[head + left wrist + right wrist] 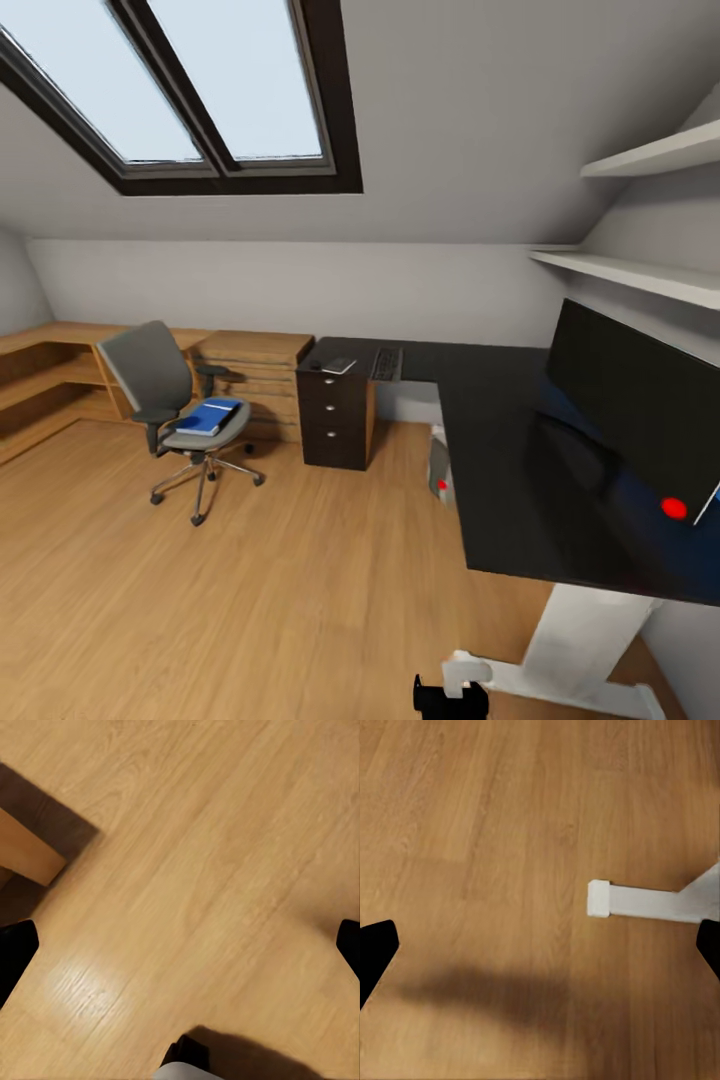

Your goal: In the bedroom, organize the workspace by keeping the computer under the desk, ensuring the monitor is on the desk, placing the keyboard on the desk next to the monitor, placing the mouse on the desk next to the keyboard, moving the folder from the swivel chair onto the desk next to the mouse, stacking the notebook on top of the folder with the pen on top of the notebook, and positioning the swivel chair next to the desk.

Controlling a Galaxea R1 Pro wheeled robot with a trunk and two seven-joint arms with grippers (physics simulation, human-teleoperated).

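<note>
The grey upholstered swivel chair with its chrome star base is standing out on the light wood plank floor, well apart from the desk's near wing and near the light wooden dresser against the far wall; the bright blue flat folder is lying on its seat; the long L-shaped desk with the glossy black top is running along the far wall and turning toward the camera on the right; the wide black-fronted monitor with a red dot at its lower corner is standing on that near wing; the slim keyboard is lying on the far wing, with a small thin grey notebook beside it, above the black three-drawer unit; the light grey computer tower is peeking out beneath the desk, a red dot on its front; the left gripper is hanging over bare floor, its dark fingers spread wide at the frame edges with nothing between them; the right gripper is likewise gaping, fingers far apart, over the floor beside the desk's white foot; two skylights are glowing in the sloped ceiling.
</note>
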